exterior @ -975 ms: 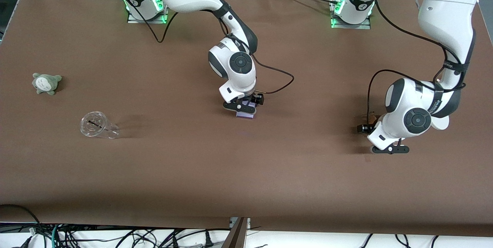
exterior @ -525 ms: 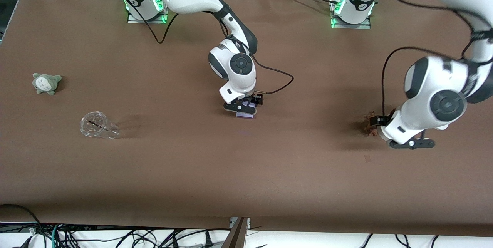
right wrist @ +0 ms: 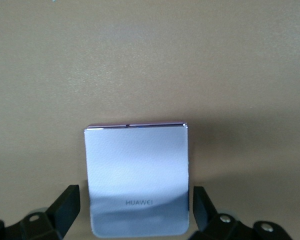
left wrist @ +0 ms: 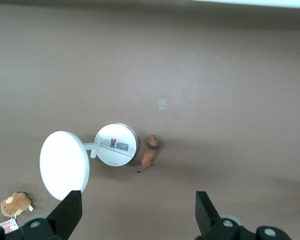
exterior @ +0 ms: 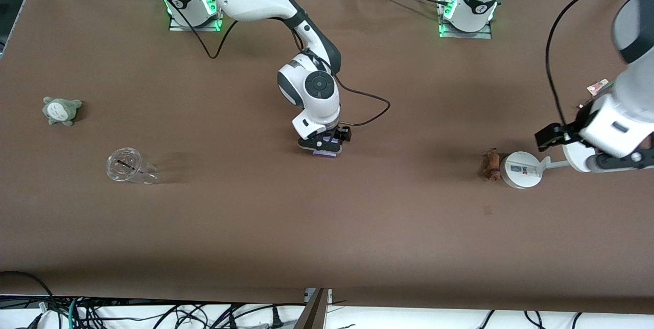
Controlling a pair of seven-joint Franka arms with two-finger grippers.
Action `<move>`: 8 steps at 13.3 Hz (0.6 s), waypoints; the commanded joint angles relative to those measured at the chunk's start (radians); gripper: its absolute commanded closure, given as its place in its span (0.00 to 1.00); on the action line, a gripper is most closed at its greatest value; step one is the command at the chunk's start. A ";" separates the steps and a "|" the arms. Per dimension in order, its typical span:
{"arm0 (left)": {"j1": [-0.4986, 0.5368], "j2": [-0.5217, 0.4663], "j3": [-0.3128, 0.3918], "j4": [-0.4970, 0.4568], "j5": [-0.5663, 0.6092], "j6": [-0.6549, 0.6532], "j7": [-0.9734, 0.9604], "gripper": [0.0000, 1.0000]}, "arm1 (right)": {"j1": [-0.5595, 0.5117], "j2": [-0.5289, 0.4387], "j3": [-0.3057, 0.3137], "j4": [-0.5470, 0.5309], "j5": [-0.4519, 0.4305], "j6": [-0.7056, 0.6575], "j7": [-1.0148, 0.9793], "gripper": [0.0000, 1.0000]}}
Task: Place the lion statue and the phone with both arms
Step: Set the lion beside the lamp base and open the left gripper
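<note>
The phone (exterior: 327,153) lies flat on the brown table at its middle, pale lavender face up; it also shows in the right wrist view (right wrist: 137,175). My right gripper (exterior: 327,143) is low over it, open, with a finger on each side and small gaps to the phone's edges (right wrist: 135,212). The lion statue (exterior: 491,164) lies on the table toward the left arm's end, beside a white stand's base; it also shows in the left wrist view (left wrist: 150,156). My left gripper (exterior: 551,136) is open and empty, raised high over the table by the stand (left wrist: 135,212).
The white round-based stand (exterior: 520,170) with its disc (left wrist: 64,164) lies next to the lion. A brown plush with a tag (left wrist: 15,204) lies by the disc. A grey-green plush (exterior: 61,110) and an upright clear cup are toward the right arm's end.
My left gripper has lifted away from the lion statue and moved up and toward the left arm's end, leaving the lion on the table and uncovering the stand. The right gripper has barely moved.
</note>
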 commanded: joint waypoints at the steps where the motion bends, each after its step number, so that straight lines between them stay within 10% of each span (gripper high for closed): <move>1: 0.018 0.011 -0.001 0.033 -0.027 -0.034 0.009 0.00 | 0.008 0.028 -0.012 0.024 -0.021 0.010 0.001 0.06; 3: 0.021 0.010 -0.013 0.036 -0.030 -0.091 0.011 0.00 | 0.008 0.029 -0.013 0.024 -0.021 0.015 -0.002 0.16; 5: 0.019 0.007 -0.022 0.035 -0.032 -0.106 0.012 0.00 | 0.004 0.023 -0.016 0.026 -0.021 0.015 -0.008 0.49; 8: 0.016 0.005 -0.029 0.036 -0.032 -0.123 0.012 0.00 | -0.006 -0.001 -0.047 0.050 -0.018 -0.002 -0.025 0.50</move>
